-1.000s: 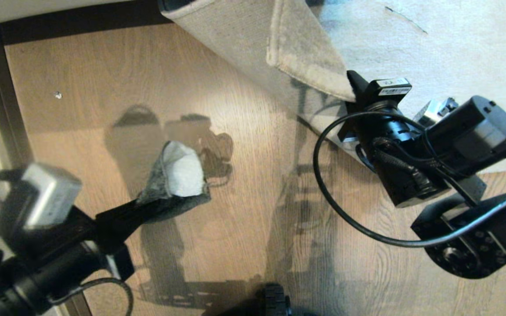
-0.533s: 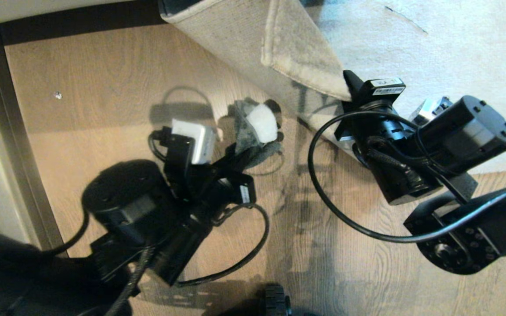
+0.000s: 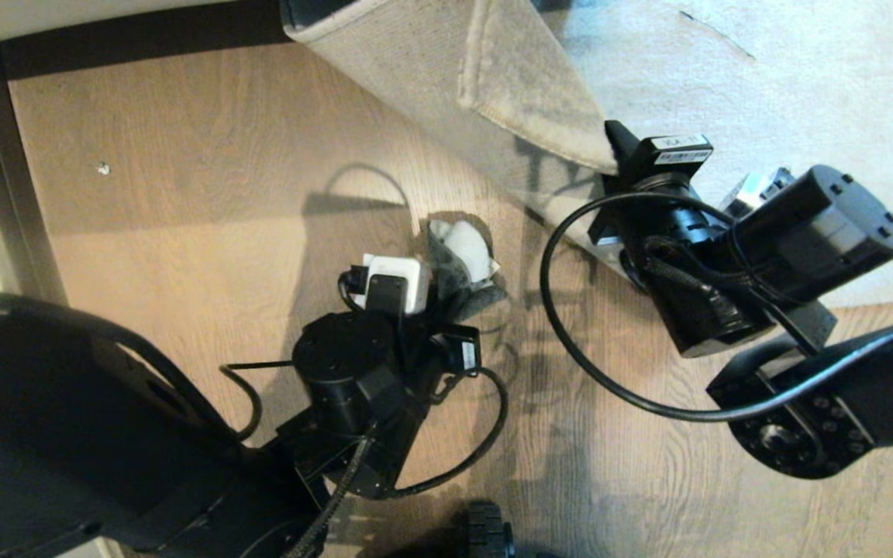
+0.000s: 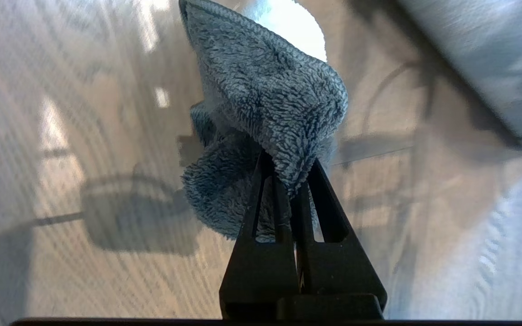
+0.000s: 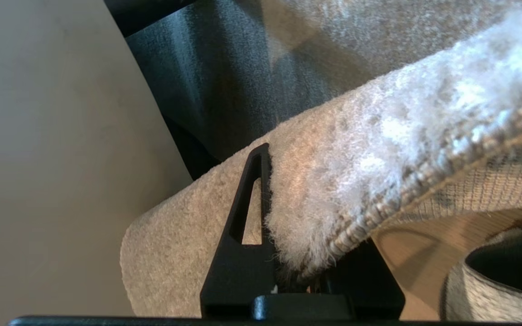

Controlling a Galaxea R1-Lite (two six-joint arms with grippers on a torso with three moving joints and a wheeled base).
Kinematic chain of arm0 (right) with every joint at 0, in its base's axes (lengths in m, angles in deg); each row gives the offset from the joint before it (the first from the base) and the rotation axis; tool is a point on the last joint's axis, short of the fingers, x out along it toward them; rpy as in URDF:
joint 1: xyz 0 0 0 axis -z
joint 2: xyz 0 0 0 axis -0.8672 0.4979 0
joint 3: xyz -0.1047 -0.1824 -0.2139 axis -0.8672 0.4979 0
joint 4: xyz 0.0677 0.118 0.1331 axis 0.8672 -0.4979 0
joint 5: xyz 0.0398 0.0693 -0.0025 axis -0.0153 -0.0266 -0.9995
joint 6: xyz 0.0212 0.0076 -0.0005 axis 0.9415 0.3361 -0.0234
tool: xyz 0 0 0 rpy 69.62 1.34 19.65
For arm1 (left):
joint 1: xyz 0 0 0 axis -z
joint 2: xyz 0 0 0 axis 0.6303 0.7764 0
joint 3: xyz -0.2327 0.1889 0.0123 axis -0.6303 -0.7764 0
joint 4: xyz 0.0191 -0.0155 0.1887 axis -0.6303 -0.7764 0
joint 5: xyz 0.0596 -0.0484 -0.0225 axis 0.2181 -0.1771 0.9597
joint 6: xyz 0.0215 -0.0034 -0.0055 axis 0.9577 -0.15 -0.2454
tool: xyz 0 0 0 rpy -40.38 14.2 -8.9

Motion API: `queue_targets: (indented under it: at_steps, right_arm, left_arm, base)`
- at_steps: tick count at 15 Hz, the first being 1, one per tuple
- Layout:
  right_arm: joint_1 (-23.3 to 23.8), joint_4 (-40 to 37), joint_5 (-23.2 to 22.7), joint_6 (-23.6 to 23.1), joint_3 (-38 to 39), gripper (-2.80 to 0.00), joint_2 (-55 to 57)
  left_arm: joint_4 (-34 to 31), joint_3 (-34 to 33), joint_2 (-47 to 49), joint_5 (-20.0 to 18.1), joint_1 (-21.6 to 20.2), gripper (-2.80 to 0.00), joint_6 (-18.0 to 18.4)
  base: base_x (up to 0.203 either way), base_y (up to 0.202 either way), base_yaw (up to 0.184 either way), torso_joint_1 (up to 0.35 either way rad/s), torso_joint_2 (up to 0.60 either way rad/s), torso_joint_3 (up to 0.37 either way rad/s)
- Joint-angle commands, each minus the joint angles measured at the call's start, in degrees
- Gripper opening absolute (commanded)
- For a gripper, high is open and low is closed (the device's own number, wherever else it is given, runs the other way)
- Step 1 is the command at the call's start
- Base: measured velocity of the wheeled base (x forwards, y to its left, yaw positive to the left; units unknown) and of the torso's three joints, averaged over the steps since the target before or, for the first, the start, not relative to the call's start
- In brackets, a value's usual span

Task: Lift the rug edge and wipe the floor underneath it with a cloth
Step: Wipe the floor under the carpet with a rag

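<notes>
Left gripper [image 3: 446,291], pinching the cloth [image 3: 462,260], has swung in beside the rug edge [image 3: 528,116] that the right gripper [image 3: 615,147] clamps raised; floor [image 3: 206,225] wiping looks imminent.

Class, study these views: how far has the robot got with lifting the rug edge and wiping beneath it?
Done: the right gripper is shut on the rug edge, folding it back off the floor. In hand: the left gripper grips the cloth close to the lifted fold. Left: the wiping itself; whether the cloth touches the planks cannot be told.
</notes>
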Motion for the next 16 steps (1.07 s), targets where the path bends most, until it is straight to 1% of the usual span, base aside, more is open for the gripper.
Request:
queue_targets:
  at_steps: [1,2,5,8,10,12,14,15,16]
  right_arm:
    - [0.0,2.5,0.1,-0.3,-0.8,-2.8,0.1]
    - [0.0,2.5,0.1,-0.3,-0.8,-2.8,0.1]
    - [0.0,2.5,0.1,-0.3,-0.6,-2.8,0.0]
    - [0.0,2.6,-0.1,-0.1,-0.9,-2.8,0.6]
    - [0.0,2.6,-0.2,0.1,-0.8,-2.8,0.6]
    - [-0.1,2.6,-0.2,0.2,-0.8,-2.8,0.6]
    - [-0.1,2.5,-0.2,0.2,-0.7,-2.8,0.7]
    - [-0.2,2.5,-0.2,0.3,-0.8,-2.8,0.9]
    - [-0.2,2.5,-0.3,0.4,-0.8,-2.8,0.9]
  left_arm:
    - [0.5,0.3,1.8,2.0,-1.2,-2.8,-0.4]
    - [0.5,0.5,1.8,2.4,-2.1,-2.8,-0.5]
    - [0.5,0.9,1.4,2.3,-6.8,-2.8,-0.5]
    - [0.4,0.9,-0.4,1.4,-13.4,-2.8,-0.4]
    - [0.2,0.7,-2.5,-0.1,-18.4,-2.8,0.0]
    - [0.0,0.1,-5.2,-1.3,-22.5,-2.8,0.4]
    - [-1.2,-1.3,-9.1,-1.7,-24.7,-2.8,0.6]
    - [-2.1,-3.0,-11.7,-1.8,-25.1,-2.8,0.6]
    - [-2.8,-6.1,-14.6,-1.9,-25.0,-2.8,0.7]
  base:
    - [0.0,0.0,0.0,0.0,0.0,0.0]
    - [0.0,0.0,0.0,0.0,0.0,0.0]
    - [0.0,0.0,0.0,0.0,0.0,0.0]
    - [0.0,0.0,0.0,0.0,0.0,0.0]
    - [0.0,0.0,0.0,0.0,0.0,0.0]
    - [0.0,0.0,0.0,0.0,0.0,0.0]
    - [0.0,0.0,0.0,0.0,0.0,0.0]
    - [0.0,0.0,0.0,0.0,0.0,0.0]
    - [0.0,0.0,0.0,0.0,0.0,0.0]
